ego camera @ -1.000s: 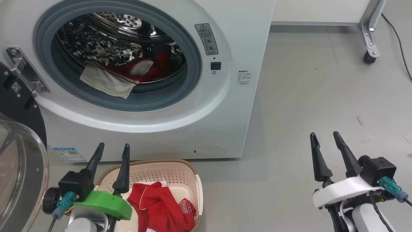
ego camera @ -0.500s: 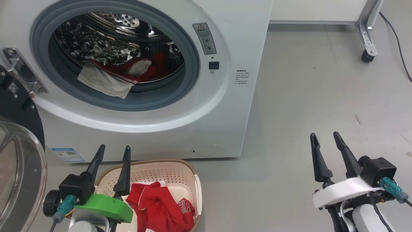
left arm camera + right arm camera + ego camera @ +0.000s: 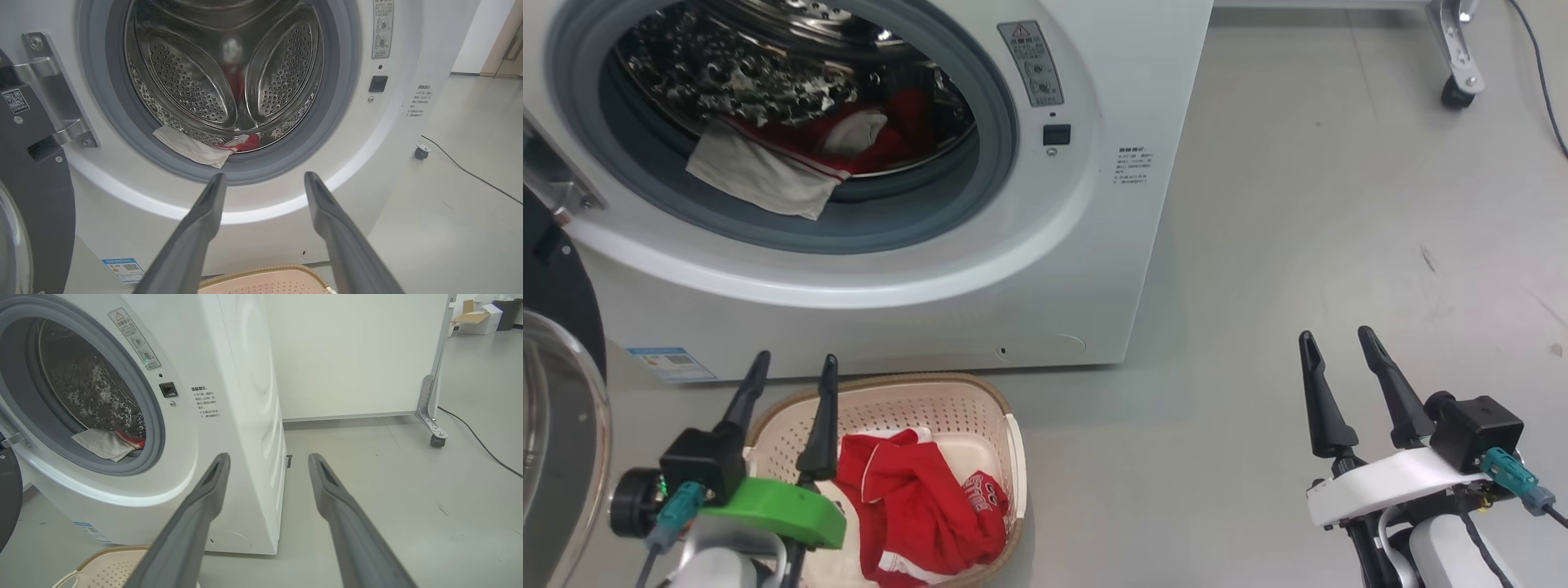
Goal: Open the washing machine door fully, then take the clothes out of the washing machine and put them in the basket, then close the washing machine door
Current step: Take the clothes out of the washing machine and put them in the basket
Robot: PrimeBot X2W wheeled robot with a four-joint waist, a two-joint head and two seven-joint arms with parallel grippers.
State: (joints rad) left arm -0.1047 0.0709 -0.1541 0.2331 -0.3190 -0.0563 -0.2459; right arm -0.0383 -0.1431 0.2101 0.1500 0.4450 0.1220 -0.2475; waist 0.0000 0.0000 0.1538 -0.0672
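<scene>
Grey floor (image 3: 1298, 204) takes up the right half of your head view, with the washing machine (image 3: 1094, 269) across the upper left. Its door (image 3: 556, 302) stands swung open at the left edge, black rim above and glass bowl below. Clothes (image 3: 760, 175) lie at the front of the drum: a pale cloth droops onto the grey seal, with red fabric behind it. The basket (image 3: 931, 392) sits on the floor just in front of the machine at lower left, with a red garment (image 3: 907, 498) inside.

Your left pincer (image 3: 796, 358) hovers over the basket's left end, fingers apart and holding nothing. Your right pincer (image 3: 1334, 332) is at lower right over bare floor, fingers likewise apart and empty, well clear of the machine.

The left wrist view adds what the head view lacks. It looks straight into the drum (image 3: 184, 81), showing its ribs and back wall, and the steel hinge bracket (image 3: 57, 85) at upper left. The basket there is a strip of rim at the bottom edge. The right wrist view shows you the machine's side wall, a white partition (image 3: 347, 355) on a castor (image 3: 437, 441) behind it, and a black cable (image 3: 478, 445) along the floor at right.

The drum mouth lies open ahead of the left fingers. The open door crowds the left edge. To the right, the floor runs free as far as the castor and cable.
</scene>
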